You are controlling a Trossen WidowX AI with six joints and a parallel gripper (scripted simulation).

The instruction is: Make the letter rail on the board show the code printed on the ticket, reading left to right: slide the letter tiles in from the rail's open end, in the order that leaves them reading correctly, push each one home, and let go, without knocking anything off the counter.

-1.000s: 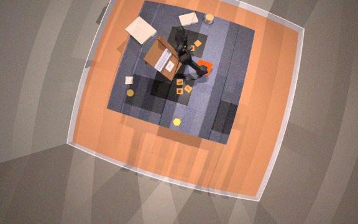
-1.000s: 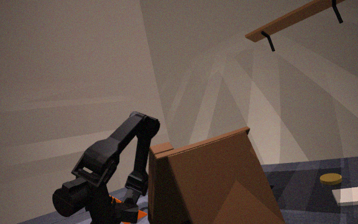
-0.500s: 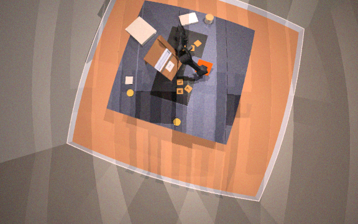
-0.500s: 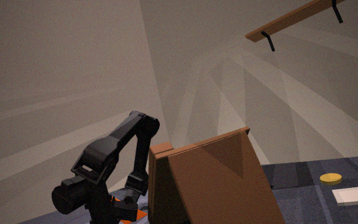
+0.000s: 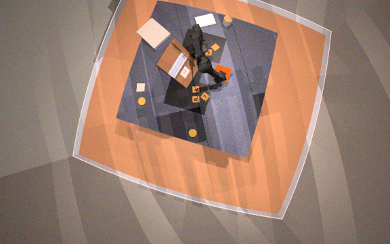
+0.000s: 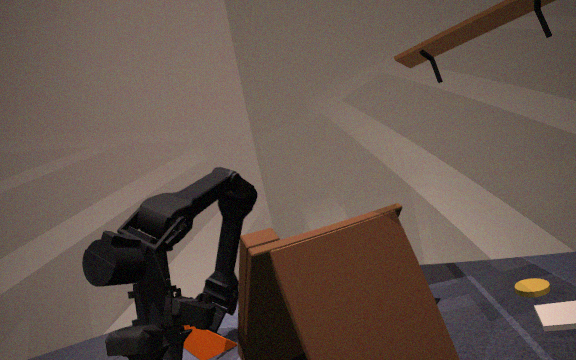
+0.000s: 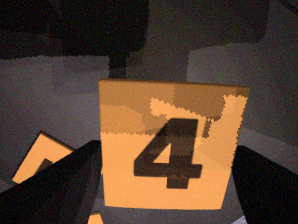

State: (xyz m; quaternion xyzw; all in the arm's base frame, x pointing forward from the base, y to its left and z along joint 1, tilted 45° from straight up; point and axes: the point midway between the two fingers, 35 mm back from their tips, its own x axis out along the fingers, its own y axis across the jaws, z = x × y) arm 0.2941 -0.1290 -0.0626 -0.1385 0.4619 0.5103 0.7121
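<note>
My gripper is shut on a square orange tile marked 4, which sits face-on between the fingers in the wrist view. The brown board leans as an easel left of the arm. Its pale rail shows no orange tile. The ticket is on the board below the rail, its print too small to read. A tile marked 7 lies beside two more tiles, one above the other. Near the gripper lie a marked tile and a plain-looking one.
An orange square lies by the arm base. A large cream block, a white block and a tan cylinder stand toward the back. A small pale square and yellow discs lie farther off.
</note>
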